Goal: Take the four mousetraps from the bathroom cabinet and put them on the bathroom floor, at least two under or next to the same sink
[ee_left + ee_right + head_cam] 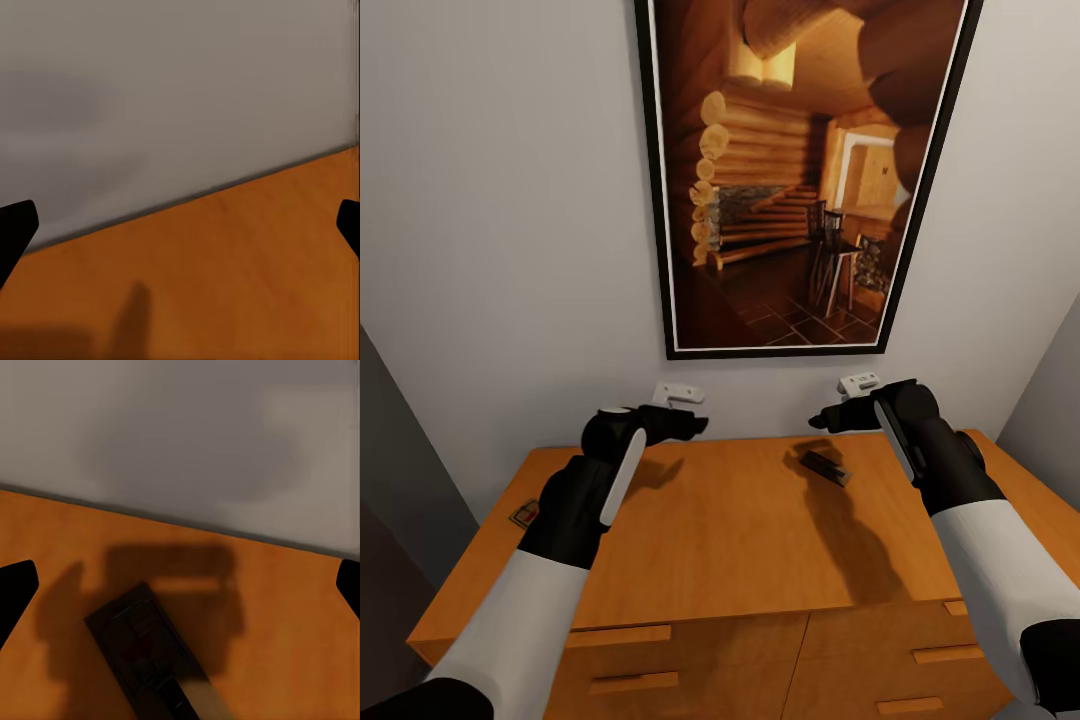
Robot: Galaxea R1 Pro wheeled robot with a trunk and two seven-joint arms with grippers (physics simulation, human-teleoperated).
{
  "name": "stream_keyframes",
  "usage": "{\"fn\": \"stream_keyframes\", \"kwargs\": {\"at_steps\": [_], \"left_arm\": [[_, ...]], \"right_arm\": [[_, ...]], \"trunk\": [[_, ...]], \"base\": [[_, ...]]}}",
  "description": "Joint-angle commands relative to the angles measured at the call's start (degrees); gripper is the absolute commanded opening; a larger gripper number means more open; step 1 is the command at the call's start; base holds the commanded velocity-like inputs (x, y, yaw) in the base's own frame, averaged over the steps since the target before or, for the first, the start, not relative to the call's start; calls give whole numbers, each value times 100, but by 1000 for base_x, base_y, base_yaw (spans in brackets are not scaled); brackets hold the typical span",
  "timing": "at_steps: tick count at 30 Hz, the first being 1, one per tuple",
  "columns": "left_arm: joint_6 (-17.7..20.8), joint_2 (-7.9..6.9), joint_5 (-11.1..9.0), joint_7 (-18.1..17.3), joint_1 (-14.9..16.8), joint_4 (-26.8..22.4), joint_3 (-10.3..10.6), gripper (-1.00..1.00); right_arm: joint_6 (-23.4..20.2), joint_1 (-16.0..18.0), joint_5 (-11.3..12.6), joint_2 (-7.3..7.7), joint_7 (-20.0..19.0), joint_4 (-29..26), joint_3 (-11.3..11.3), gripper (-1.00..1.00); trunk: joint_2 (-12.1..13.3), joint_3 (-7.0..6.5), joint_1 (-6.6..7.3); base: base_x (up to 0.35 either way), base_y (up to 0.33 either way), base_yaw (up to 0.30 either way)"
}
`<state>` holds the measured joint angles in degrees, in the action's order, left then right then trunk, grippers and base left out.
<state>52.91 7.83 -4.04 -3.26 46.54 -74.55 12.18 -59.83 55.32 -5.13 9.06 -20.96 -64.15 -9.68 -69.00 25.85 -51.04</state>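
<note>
So the cabinet (730, 520) is sitting right in front w/ both arms hovering over its top. Right gripper (180, 577) is hanging wide open and empty just above a mousetrap (827, 466) lying flat in shadow; another one (525, 514) is peeking out by the left edge. Left gripper (180, 221) is open too, holding nothing. Imo it should be dropping straight down, squaring up w/ the board's short sides before closing.
</note>
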Motion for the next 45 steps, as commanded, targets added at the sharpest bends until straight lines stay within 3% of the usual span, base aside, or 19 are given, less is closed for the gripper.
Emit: {"fn": "stream_keyframes", "kwargs": {"at_steps": [1, 6, 12, 18, 45], "left_arm": [[31, -10, -38, -43, 5, -3, -3, 100], [46, -105, -33, -375, 5, 0, -4, 100], [75, -347, -11, -1025, 5, -7, -8, 100], [84, -472, 8, -1356, 5, -17, -10, 100], [88, -538, 10, -1535, 5, -57, -24, 100]], "right_arm": [[-17, 5, -55, 6, -45, -6, -11, 100], [-17, 5, -60, 7, -47, -8, -10, 100], [-17, 5, -69, 8, -48, -9, -9, 100], [-17, 5, -74, 5, -42, -6, -8, 100], [-17, 5, -72, 82, -45, -1, 8, 100]], "trunk": [[-4, 7, 0], [-4, 7, 0], [-4, 7, 0], [-4, 7, 0], [-4, 7, 0]], "base": [[0, 0, 0], [0, 0, 0], [0, 0, 0], [0, 0, 0], [0, 0, 0]]}}
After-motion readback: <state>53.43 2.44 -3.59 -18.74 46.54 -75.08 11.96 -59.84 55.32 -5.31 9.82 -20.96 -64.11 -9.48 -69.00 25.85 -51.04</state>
